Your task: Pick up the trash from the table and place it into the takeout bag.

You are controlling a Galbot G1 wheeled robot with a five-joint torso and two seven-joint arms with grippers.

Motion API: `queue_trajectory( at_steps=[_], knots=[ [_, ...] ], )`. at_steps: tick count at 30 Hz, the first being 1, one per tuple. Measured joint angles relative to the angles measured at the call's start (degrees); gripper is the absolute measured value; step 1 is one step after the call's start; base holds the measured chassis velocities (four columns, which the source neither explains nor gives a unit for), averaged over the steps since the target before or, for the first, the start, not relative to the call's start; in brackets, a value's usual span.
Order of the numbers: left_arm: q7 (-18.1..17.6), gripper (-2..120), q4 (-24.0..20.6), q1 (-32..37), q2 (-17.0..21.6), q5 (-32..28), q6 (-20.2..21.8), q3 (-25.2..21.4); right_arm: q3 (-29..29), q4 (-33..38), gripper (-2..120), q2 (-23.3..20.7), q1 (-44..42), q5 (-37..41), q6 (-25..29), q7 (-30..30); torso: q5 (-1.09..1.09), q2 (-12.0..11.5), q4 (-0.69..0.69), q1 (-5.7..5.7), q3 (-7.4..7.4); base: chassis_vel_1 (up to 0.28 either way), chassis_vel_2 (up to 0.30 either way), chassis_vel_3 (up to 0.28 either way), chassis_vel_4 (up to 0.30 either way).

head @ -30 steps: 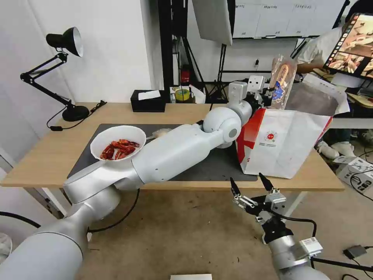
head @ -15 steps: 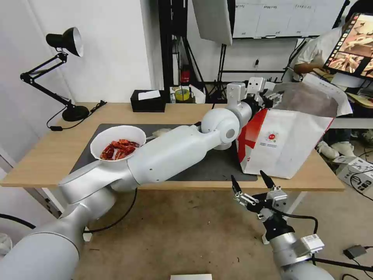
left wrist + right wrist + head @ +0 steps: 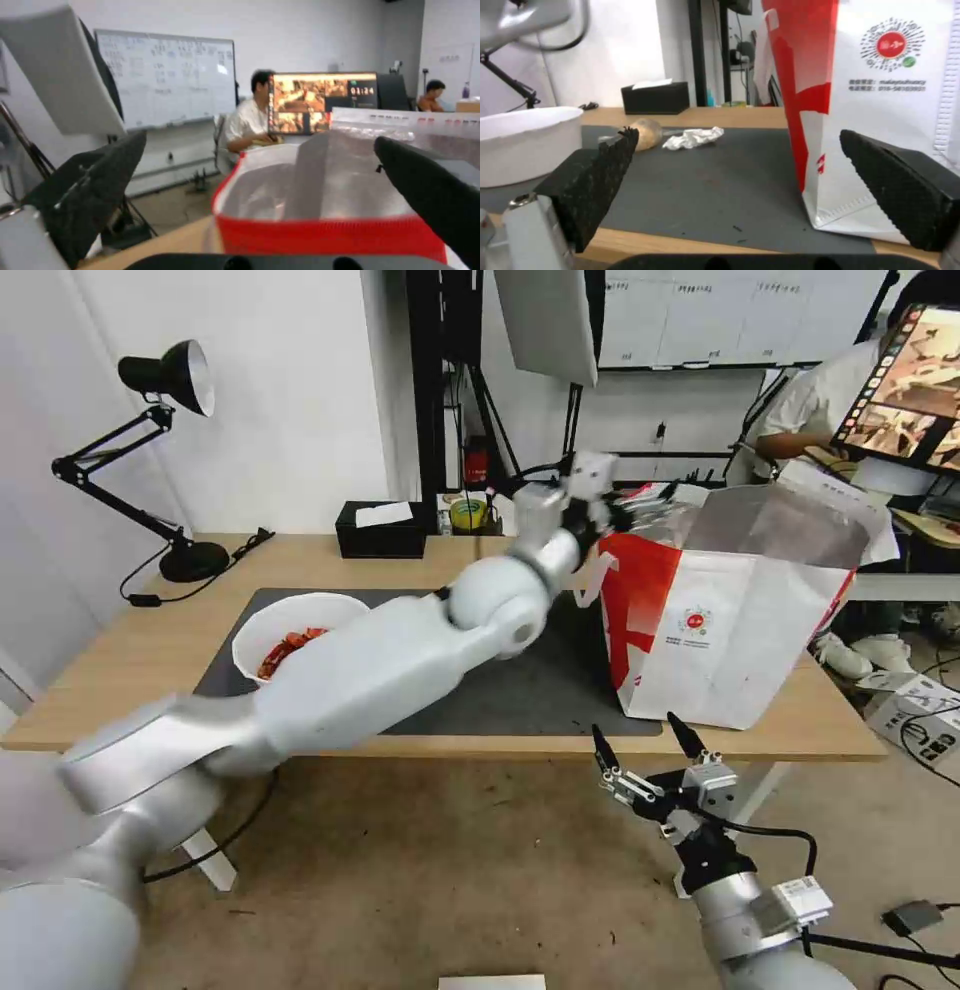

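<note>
The takeout bag (image 3: pixel 730 620) stands open on the right end of the table (image 3: pixel 130 670), with its foil lining (image 3: pixel 325 180) showing in the left wrist view. My left gripper (image 3: pixel 632 496) hovers at the bag's upper left rim, open and empty. The white bowl of crayfish shells (image 3: pixel 290 640) sits on the dark mat (image 3: pixel 540 690), partly hidden by my left arm. The right wrist view shows the bowl (image 3: pixel 525 142), the small clear bag with a beige lump (image 3: pixel 645 137) and the crumpled tissue (image 3: pixel 692 137) on the mat. My right gripper (image 3: pixel 645 750) hangs open just in front of the table's front edge.
A black desk lamp (image 3: pixel 165 450) stands at the table's back left. A black tissue box (image 3: pixel 380 528) and a yellow tape roll (image 3: pixel 468 513) sit along the back edge. A person sits at a monitor (image 3: pixel 905 380) behind the bag.
The clear package my left gripper held above the bag a second ago is gone from it. The left arm has swung leftward, away from the bag's mouth. The right arm is almost still.
</note>
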Motion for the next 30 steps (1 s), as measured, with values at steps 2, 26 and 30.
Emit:
queue_trajectory(
  at_steps=[2,26,30],
  knots=[
    [1.38,115,-2.28,4.1,2.57,2.75,-1.19,-2.06,0.13,-0.37,100,-0.24,0.22,0.1,1.1,-0.12,0.0,0.0,0.01,0.0,0.0,0.0,0.0,0.0,0.0],
    [5.65,100,-14.51,31.19,16.28,10.83,-2.98,-22.53,1.08,-1.94,100,-0.45,0.92,-2.84,4.67,-1.55,0.01,0.01,0.01,0.0,-0.01,0.0,0.0,0.0,0.0],
    [6.41,100,-16.82,37.26,17.85,12.65,-3.0,-27.72,0.85,-2.0,100,-0.27,0.98,-3.62,4.7,-1.56,0.0,0.01,0.0,0.0,-0.01,0.0,0.0,0.0,0.0]
  ],
)
